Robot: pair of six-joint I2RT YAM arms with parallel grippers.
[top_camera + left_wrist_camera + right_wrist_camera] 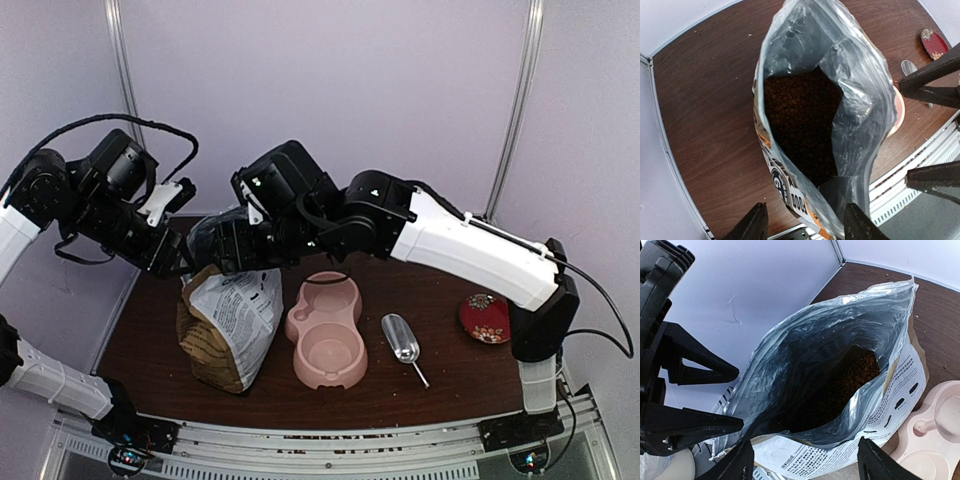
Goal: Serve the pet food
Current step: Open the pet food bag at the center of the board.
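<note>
Kibble (802,120): a dark reddish-brown heap deep inside the bag (235,320), well below its rim; none can be seen in the bowl (326,318).
Bag axis: long axis roughly upright with a slight lean, mouth pointing up at both wrists.
Mouth: pulled wide, a long oval; silver lining shows all round.
Left gripper (806,220): fingers spread, one to each side of the bag's near rim, pinching nothing.
Right gripper (805,462): fingers spread wide over the opposite rim, holding nothing.
Bag place: front-left part of the table (440,370), near the left edge.
Bowl: pink, two wells, just right of the bag with a narrow gap; its long axis runs front to back.
Scoop (401,338): metal, lying right of the bowl, apart from it, handle towards the near-right.
Red dish (485,318): near the right edge, beside the right arm's base.
Open room: bare wood between scoop and dish, and along the near edge.
</note>
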